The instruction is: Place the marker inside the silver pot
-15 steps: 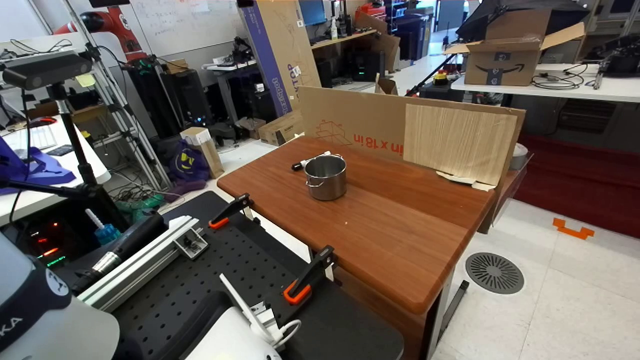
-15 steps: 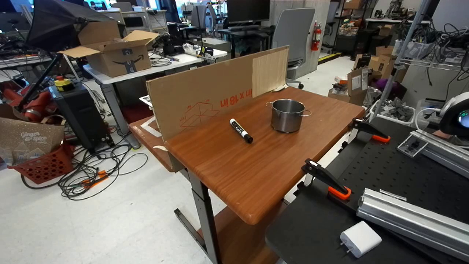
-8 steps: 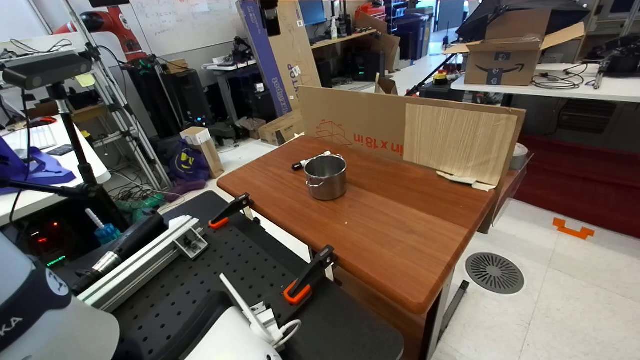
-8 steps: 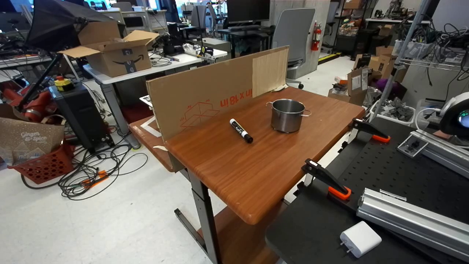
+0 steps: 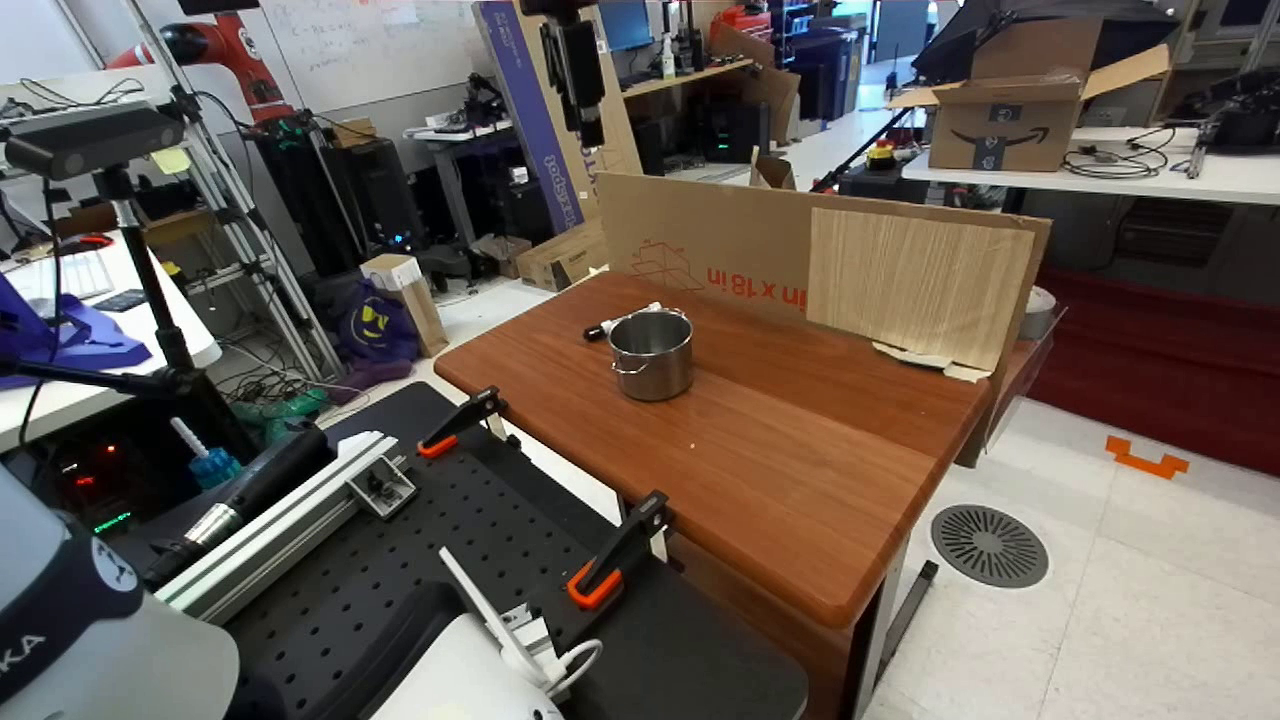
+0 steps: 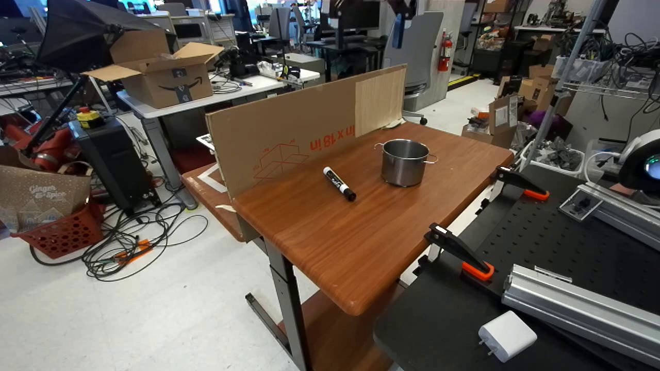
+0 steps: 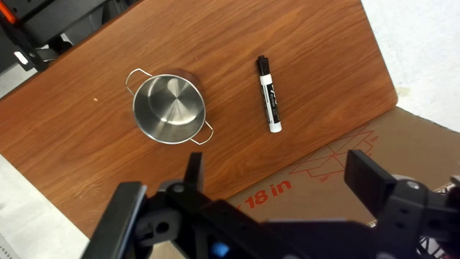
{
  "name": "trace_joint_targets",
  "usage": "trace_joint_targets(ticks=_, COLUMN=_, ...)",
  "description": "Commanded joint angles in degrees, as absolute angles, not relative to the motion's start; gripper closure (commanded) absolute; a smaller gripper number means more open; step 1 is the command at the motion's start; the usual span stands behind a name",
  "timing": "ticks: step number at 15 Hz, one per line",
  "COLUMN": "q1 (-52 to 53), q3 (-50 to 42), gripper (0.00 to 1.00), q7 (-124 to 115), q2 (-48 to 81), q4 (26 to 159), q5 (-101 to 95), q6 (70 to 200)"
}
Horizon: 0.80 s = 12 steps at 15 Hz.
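We see a pale grey arm shell (image 5: 150, 665) either side of a dark band (image 5: 65, 608), which bears a round emblem (image 5: 113, 564) and the white letters (image 5: 21, 656) "KA". The end effector (image 7: 278, 167) is black, with blocky fingers (image 7: 368, 181) and silvery screws (image 7: 413, 185).

Both exterior views look obliquely down across a wooden table (image 5: 830, 480); the wrist view looks steeply down from nearer.

In an exterior view the perforated black board (image 5: 480, 530) spreads over the lower left; in an exterior view it takes the lower right, with a white power adapter (image 6: 508, 336) close to the lens. Both face the cardboard panel (image 6: 294, 123) across the table, with an Amazon box (image 5: 1005, 125) in opposite upper corners of their frames. The wrist camera looks past the gripper (image 7: 273, 169), at the bottom of its frame, into the silver pot (image 7: 169, 108). All three share that pot, the marker (image 7: 270, 97) and the panel's red print (image 7: 260, 198).
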<state>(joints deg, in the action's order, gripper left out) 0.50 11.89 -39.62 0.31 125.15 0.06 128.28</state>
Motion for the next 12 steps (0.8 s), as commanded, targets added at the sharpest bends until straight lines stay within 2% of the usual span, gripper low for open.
trace_joint_targets(ticks=1, q1=3.5, q3=9.7, gripper=0.00, q7=-41.4, q2=5.4, q4=122.9, q5=-1.8, q6=133.2)
trace_joint_targets(ticks=12, q1=11.4, q3=3.9, gripper=0.00, q7=-43.5, q2=20.9, q4=118.6, q5=-5.8, q6=141.1)
